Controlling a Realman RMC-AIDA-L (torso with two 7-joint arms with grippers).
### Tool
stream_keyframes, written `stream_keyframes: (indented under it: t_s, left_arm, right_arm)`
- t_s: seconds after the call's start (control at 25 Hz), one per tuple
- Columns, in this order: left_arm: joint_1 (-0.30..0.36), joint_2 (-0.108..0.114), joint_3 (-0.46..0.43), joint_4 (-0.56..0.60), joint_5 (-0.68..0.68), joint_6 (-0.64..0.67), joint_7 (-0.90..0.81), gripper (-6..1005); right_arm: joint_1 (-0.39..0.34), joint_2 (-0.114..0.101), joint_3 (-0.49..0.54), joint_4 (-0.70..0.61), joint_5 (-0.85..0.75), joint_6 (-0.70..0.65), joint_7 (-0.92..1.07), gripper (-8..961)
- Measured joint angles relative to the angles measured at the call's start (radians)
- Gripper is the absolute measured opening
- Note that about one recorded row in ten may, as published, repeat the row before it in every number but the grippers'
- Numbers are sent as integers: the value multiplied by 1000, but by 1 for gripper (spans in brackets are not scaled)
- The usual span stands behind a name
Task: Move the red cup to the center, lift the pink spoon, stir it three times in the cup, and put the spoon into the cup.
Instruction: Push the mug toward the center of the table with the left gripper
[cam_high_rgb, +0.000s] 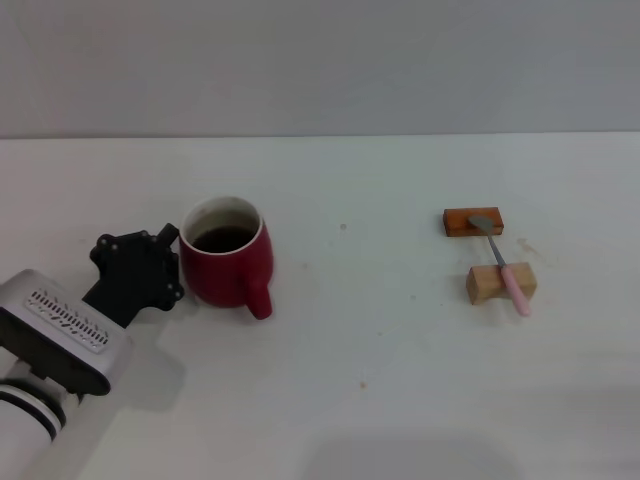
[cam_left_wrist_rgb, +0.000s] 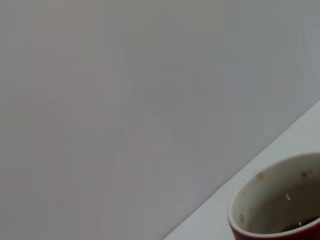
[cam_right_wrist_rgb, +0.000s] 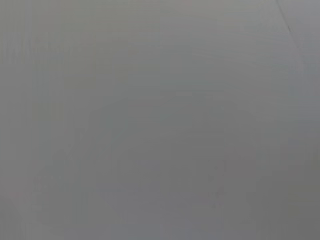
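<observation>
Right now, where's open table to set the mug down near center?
The bare stretch between the red cup and the two blocks is free. So is the near table edge in front of them. It is crowded on the robot's right, where the pink spoon lies across the orange-brown block and pale wooden block, and beside the cup, where the left gripper sits.

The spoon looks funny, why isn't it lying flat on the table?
The pink spoon is propped across two blocks: its bowl rests on the orange-brown block and its handle lies over the pale wooden block. Nothing looks spilled or broken. The red cup stands upright with dark liquid inside, the left gripper beside it.
</observation>
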Motion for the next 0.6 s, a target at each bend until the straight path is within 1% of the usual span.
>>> stream_keyframes:
  t_s: [0.6]
  left_arm:
    - [-8, -4, 69, -58, 0, -35, -3, 10]
  right_arm:
    - [-2, 0, -17, 6, 0, 8, 0, 741]
